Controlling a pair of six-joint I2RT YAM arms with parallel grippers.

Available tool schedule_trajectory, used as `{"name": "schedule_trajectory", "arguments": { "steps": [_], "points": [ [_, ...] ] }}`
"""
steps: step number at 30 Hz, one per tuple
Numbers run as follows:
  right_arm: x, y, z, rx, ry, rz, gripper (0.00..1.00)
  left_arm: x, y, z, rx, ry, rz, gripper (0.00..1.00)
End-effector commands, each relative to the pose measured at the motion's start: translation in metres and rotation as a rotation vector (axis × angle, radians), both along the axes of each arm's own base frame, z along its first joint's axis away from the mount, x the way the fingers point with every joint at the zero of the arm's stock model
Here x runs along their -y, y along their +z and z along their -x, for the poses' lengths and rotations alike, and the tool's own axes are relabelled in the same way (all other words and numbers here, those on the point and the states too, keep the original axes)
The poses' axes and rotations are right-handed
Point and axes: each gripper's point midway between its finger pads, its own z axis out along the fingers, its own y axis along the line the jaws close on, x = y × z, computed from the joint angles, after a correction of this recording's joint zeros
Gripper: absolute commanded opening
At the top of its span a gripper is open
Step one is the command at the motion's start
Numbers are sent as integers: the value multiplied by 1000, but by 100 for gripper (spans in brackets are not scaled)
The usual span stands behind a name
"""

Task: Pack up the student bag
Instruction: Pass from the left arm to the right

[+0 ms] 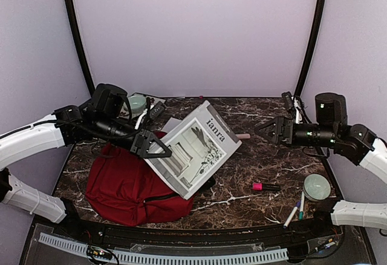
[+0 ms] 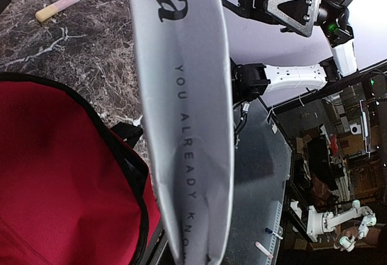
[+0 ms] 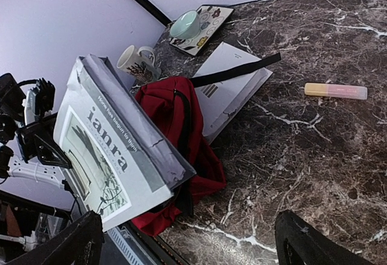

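While the left gripper (image 1: 156, 149) is clenched on one edge of a large grey-and-white magazine (image 1: 196, 147), holding it tilted in the air, the dark-red fabric backpack (image 1: 121, 186) lies slumped on the dark marble-patterned table (image 1: 266, 162). It sits left of centre, directly beneath the magazine's lower corner. From the right wrist view that corner hangs over the bag's black-zippered upper side, but I cannot tell whether it is inside the opening or merely overlaps it. The right gripper (image 1: 260, 128) hovers well apart to the right, jaws spread wide and holding nothing.

Judging by this, packing looks to be at an early stage. The magazine is the item in hand and not yet stowed, and what the bag already contains is hidden.

Outside the bag are:
- a yellow-and-pink highlighter (image 3: 335, 91) on bare table between the 2 arms
- a pink marker (image 1: 265, 187), a white pen (image 1: 291, 216) and a teal pen (image 1: 301, 204), all near a pale-green bowl (image 1: 317, 186) at the right front
- a white book partly under the bag and crossed by a black strap (image 3: 236, 71)
- a white printed mug (image 3: 134, 59)
- a teal cup (image 3: 184, 24) in the far corner

Which of these belong in the bag is not shown, though the pens, markers and book seem the likelier candidates. Closing the zip would probably come last.
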Motion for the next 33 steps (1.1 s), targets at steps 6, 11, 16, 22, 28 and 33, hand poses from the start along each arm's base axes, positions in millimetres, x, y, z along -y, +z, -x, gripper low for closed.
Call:
{"name": "schedule_trajectory", "arguments": {
  "steps": [6, 11, 16, 22, 28, 33],
  "points": [
    [-18, 20, 12, 333, 209, -20, 100, 9, 16, 19, 29, -147, 107, 0],
    [-39, 20, 39, 470, 473, -33, 100, 12, 11, 25, 0, -212, 93, 0],
    [-52, 5, 63, 392, 691, -57, 100, 18, 14, 31, -39, -276, 121, 0],
    [-59, 9, 61, 363, 738, -72, 100, 31, 25, 30, -59, -345, 143, 0],
    [-60, 2, 61, 307, 774, -80, 100, 41, 36, 26, -46, -379, 134, 0],
    [-60, 10, 66, 286, 807, -143, 100, 43, 34, 23, -49, -387, 112, 0]
  ]
}}
